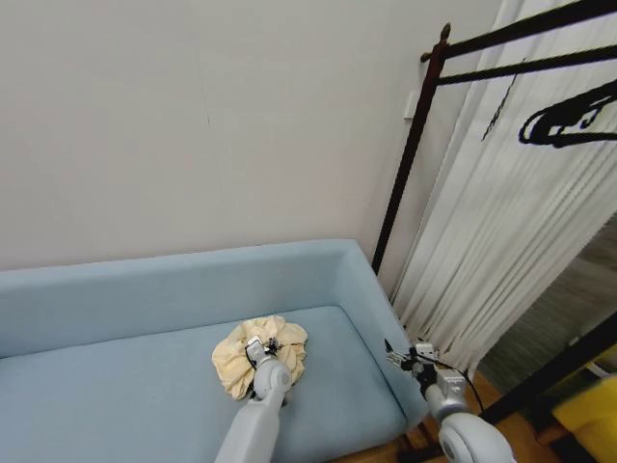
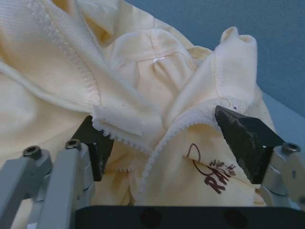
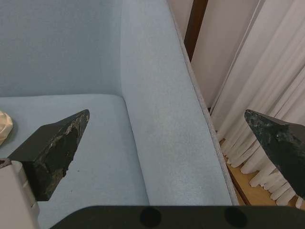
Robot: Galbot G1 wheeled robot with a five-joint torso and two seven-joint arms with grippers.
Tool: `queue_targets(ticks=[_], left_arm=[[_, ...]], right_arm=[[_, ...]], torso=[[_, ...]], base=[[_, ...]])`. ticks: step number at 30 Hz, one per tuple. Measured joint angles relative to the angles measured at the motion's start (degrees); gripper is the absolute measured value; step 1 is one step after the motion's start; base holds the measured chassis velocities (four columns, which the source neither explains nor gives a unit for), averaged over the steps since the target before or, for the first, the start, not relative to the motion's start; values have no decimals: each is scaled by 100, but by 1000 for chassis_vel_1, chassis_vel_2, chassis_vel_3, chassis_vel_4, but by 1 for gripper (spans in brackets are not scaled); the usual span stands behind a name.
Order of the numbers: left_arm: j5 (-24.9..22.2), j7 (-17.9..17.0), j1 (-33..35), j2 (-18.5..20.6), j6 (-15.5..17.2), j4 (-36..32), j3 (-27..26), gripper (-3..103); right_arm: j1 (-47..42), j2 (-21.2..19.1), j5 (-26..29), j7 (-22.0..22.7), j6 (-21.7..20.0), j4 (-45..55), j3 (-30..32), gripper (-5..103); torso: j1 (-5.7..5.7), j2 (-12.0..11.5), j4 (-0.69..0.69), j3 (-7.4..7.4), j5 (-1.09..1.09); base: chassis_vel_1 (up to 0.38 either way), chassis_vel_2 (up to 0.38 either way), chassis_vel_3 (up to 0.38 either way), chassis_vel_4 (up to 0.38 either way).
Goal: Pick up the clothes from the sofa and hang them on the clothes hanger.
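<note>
Clothes (image 1: 231, 365), a crumpled pale yellow bundle, are seen at the lower centre of the head view, on the seat of the blue sofa (image 1: 116, 386). The left gripper (image 1: 261, 346) is set onto the bundle, its fingers spread apart with folds of cloth between them. The right gripper (image 1: 410, 359) is held at the lower right, over the sofa's arm, its fingers wide apart. A dark clothes rack (image 1: 415, 135) is seen at the upper right.

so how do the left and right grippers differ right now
The left gripper is down at the cream garment on the sofa seat, jaws straddling a fold. The right gripper hangs near the armrest, nothing between its jaws. Both are open.
</note>
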Motion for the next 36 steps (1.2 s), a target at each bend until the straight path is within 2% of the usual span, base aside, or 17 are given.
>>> queue_targets(ticks=[5,7,10,19,22,27,36], left_arm=[[21,-21,205,10,47,-255,156,89],[1,-61,234,6,42,-287,160,89],[-18,-186,264,4,-54,-309,82,99],[-217,-278,244,0,-317,-369,-76,100],[-422,-243,217,-2,-398,-471,-139,100],[-636,-315,112,-3,-424,-431,-219,100],[-730,-414,-97,-2,-429,-94,-388,100]], right_arm=[[-2,-4,-3,-4,-2,-1,-1,100],[-7,-4,-10,-4,-2,-3,1,100],[-32,-3,-39,-25,1,0,3,100],[-37,-12,-88,-80,-22,22,-20,100],[-48,-20,-129,-104,-21,20,-45,100],[-37,-32,-148,-106,-22,-4,-96,100],[-16,-66,-150,-106,-21,-26,-134,100]], torso=[[0,1,0,0,0],[0,1,0,0,0],[0,1,0,0,0],[0,1,0,0,0],[0,1,0,0,0],[0,1,0,0,0],[0,1,0,0,-1]], base=[[0,0,0,0],[0,0,0,0],[0,0,0,0],[0,0,0,0],[0,0,0,0],[0,0,0,0],[0,0,0,0]])
